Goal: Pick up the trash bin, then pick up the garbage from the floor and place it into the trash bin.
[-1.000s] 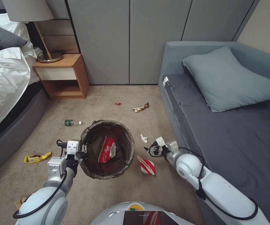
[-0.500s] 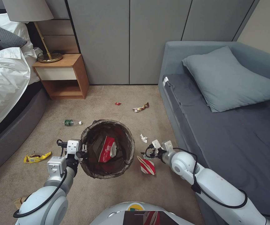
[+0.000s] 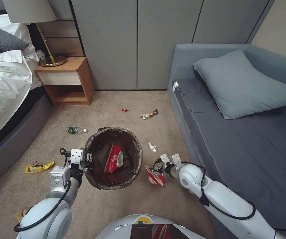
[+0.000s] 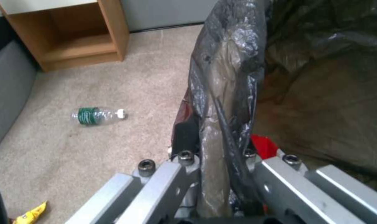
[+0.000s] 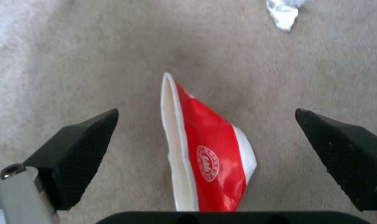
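1. I have the right gripper [image 5: 205,149] over the red-and-white packet [image 5: 209,155], fingers [image 5: 78,149] spread wide, one on each side and neither touching it. The packet lies on the carpet [image 5: 72,46], centred in the gap, its pointed end aimed away from the palm.
2. Left gripper [image 4: 221,174] is clamped on the rim of the trash bin [image 3: 113,158], liner [image 4: 225,93] pinched in with it. The bin sits just to the side of the right gripper, with one red packet [image 3: 114,158] already inside.
3. Risk: the packet is thin and lies nearly flat. If I close too high, the pads probably skim over it or catch only the raised edge, and it slips on the lift.
4. Risk: if I go too low, the fingertips dig into the carpet pile and may stall the close.
5. Risk: slick coated paper could twist out of the grip on the way to the bin.
6. Risk: the left grip is partly on loose liner; the bin could sag or tilt if that shifts.
7. Nearby: a white crumpled scrap [image 5: 285,11] lies beyond the fingertips, well apart. It's no obstruction.
8. Further out, past the bin, lie a green-labelled bottle [image 3: 75,130], a yellow wrapper [image 3: 38,167], a brown wrapper [image 3: 149,114] and a small red scrap [image 3: 125,110].
9. The sofa [image 3: 249,139] sits close behind the right arm, so elbow room is limited.
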You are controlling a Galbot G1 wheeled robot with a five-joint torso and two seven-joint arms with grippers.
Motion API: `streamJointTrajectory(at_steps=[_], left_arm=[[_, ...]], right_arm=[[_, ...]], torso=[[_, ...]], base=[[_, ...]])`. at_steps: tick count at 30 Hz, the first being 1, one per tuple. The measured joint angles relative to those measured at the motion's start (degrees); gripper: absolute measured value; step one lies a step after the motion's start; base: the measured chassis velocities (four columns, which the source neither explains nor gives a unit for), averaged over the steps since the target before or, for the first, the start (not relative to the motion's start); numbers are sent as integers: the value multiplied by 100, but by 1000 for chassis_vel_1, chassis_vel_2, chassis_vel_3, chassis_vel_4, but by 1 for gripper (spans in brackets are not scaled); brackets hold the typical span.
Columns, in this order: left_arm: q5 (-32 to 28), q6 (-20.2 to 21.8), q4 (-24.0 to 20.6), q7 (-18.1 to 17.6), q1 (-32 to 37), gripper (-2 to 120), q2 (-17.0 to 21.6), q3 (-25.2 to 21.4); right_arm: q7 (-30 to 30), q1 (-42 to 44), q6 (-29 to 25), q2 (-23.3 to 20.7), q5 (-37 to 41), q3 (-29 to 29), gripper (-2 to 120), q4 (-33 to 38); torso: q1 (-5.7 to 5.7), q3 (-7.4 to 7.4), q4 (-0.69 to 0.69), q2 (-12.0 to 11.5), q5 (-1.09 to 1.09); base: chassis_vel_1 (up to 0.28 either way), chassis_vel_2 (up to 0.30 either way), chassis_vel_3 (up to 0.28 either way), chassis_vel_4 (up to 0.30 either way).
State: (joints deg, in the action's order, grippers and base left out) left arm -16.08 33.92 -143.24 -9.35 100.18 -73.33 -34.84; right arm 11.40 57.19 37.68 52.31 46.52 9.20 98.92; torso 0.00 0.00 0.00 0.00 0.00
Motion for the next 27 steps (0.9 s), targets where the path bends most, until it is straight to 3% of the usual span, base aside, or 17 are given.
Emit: streamJointTrajectory(at_steps=[27], left_arm=[[-20, -2, 0, 1, -21, 3, 20, -1]], right_arm=[[222, -91, -45, 460, -440, 386, 100, -1017]], torso=[[0, 0, 0, 0, 0]], base=[[0, 0, 0, 0]])
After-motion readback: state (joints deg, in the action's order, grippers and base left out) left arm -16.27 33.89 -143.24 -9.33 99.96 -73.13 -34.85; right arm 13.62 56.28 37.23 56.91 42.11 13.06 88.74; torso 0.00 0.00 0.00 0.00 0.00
